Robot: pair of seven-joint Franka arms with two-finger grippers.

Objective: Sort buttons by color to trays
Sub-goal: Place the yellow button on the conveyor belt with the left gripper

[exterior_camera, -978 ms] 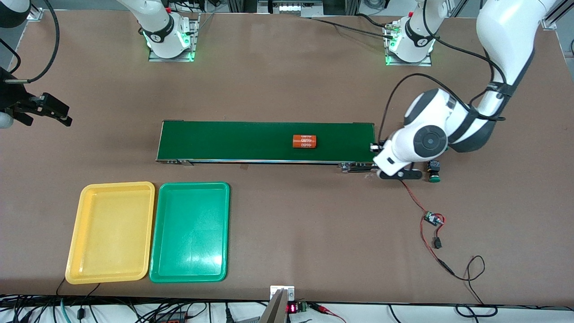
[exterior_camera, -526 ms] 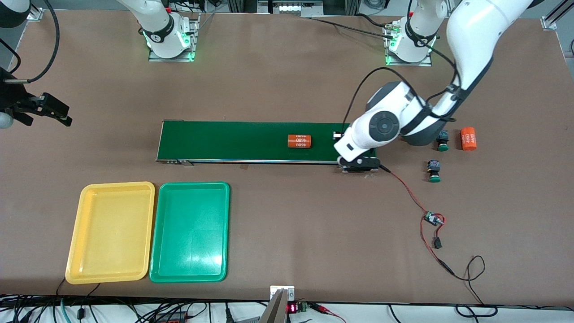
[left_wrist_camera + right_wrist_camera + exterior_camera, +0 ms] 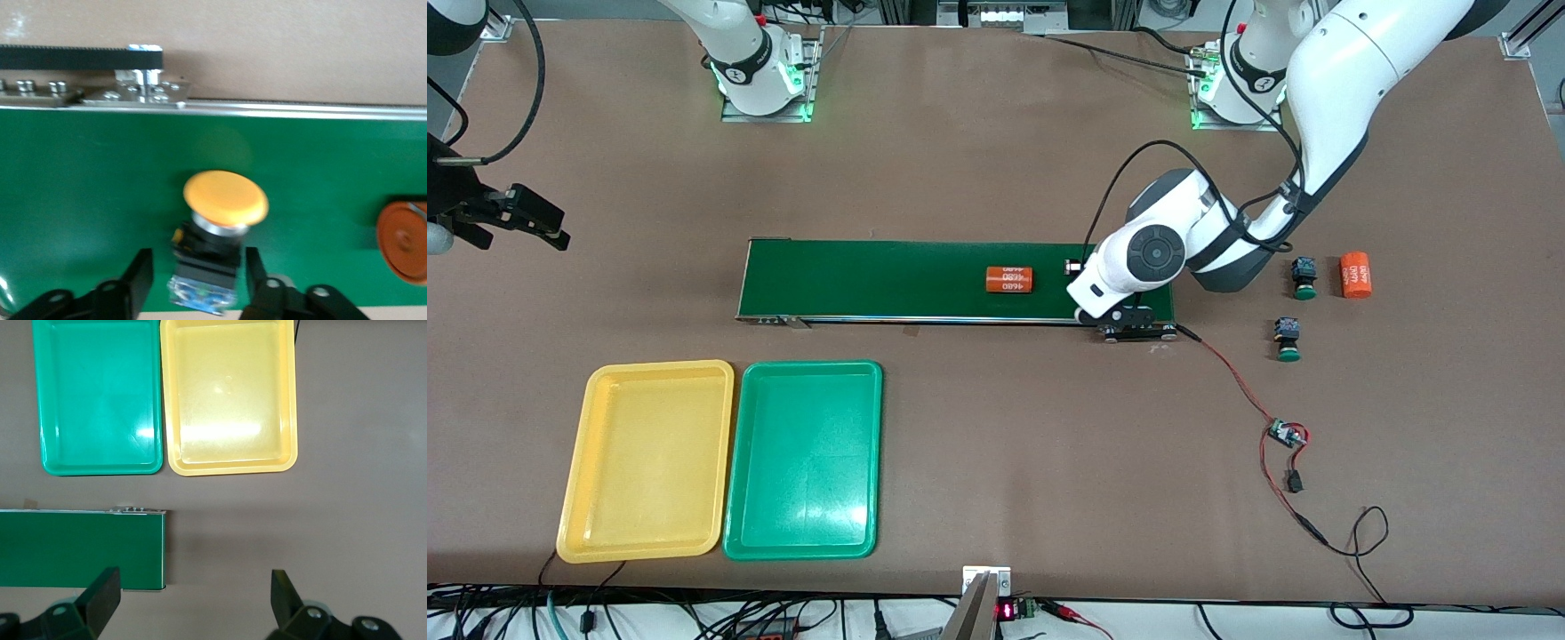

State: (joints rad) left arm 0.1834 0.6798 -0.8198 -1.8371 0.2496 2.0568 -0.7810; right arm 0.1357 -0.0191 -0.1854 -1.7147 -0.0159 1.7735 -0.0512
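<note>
A yellow-capped button (image 3: 220,230) lies on the dark-green conveyor belt (image 3: 80,187) between the fingers (image 3: 138,273) of my left gripper (image 3: 195,263). The fingers stand apart from its body, open. In the front view my left arm's wrist (image 3: 1147,258) covers that button, over the belt's end toward the left arm. Two green-capped buttons (image 3: 1304,277) (image 3: 1287,340) lie on the table off that end. The yellow tray (image 3: 645,460) and the green tray (image 3: 803,458) sit side by side, nearer the camera than the belt. My right gripper (image 3: 547,227) waits, open and empty. No other yellow-capped button is in view.
An orange numbered cylinder (image 3: 1009,280) lies mid-belt (image 3: 871,280); another (image 3: 1355,275) lies on the table beside a green-capped button. A small circuit board (image 3: 1285,433) with red and black wires runs from the belt's motor (image 3: 1138,333). The right wrist view shows both trays (image 3: 229,397) (image 3: 100,393).
My left arm has swung from the table beside the green-capped buttons to over the belt's end, uncovering one button and a cylinder. The cylinder on the belt has moved toward the right arm's end.
</note>
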